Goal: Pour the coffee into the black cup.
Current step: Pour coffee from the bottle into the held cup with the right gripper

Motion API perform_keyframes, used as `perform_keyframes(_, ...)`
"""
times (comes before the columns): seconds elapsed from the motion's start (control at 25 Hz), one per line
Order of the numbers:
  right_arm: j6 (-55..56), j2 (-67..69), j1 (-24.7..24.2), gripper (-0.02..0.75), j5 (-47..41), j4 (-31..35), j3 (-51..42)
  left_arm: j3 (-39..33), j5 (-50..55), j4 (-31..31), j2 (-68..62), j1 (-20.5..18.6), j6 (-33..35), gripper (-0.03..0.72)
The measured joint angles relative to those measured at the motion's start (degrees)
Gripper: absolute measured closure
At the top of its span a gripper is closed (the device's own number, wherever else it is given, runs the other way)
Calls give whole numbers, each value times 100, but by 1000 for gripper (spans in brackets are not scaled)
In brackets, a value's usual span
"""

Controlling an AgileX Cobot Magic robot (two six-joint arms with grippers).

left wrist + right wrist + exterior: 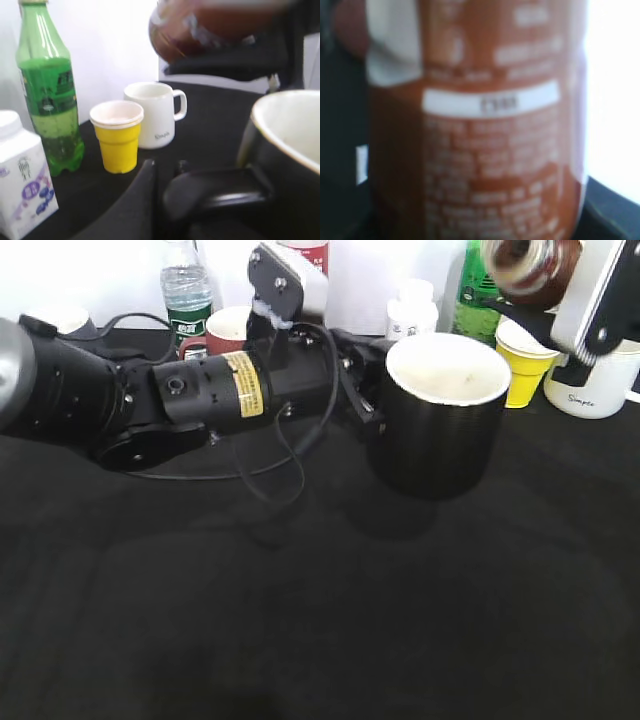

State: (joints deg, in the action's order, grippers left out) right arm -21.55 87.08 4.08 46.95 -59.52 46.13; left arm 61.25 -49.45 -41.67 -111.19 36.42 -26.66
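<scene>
Left gripper (362, 380) grips the black cup (440, 420) by its handle side, holding it tilted slightly above the black table (300, 600). Right gripper (560, 300) is clamped on the coffee (528, 265), which lies tipped over, above and to the right of the cup's white mouth; its label fills the right wrist view. Behind the cup stand a yellow cup (118, 135), a white mug (152, 114), a green bottle (47, 90) and a small white carton (22, 175).
</scene>
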Motion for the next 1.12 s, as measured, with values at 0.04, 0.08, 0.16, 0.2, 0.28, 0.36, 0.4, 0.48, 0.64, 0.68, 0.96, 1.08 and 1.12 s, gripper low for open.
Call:
perform_keyframes(0.04,-284,0,0,210,0,4,0,3,-29,0,0,0,0,625)
perform_keyframes(0.08,-555,0,0,210,0,18,0,3,-87,4,0,0,0,625)
perform_keyframes(0.16,-949,0,0,210,0,84,0,9,-302,4,0,0,0,625)
perform_keyframes(0.2,-1047,0,0,210,0,146,0,16,-353,4,0,0,0,625)
perform_keyframes(0.28,-1309,0,0,210,-5,301,0,20,-398,4,0,0,0,625)
perform_keyframes(0.36,-1570,0,0,210,-5,395,0,20,-417,4,0,0,0,625)
perform_keyframes(0.4,-1687,0,0,210,-5,439,0,20,-417,4,0,0,0,625)
perform_keyframes(0.48,-1988,0,0,210,-6,575,0,20,-417,4,0,0,0,625)
perform_keyframes(0.64,-2353,0,0,210,-1,728,0,20,-417,-7,0,0,0,625)
perform_keyframes(0.68,-2384,0,0,210,-1,733,0,20,-417,-18,0,0,0,625)
perform_keyframes(0.96,-2669,0,0,210,25,771,0,20,-411,-23,0,0,0,625)
perform_keyframes(1.08,-2822,0,0,210,151,896,0,20,-259,-44,0,0,0,625)
perform_keyframes(1.12,-2854,0,0,210,151,920,0,20,-242,-87,0,0,0,625)
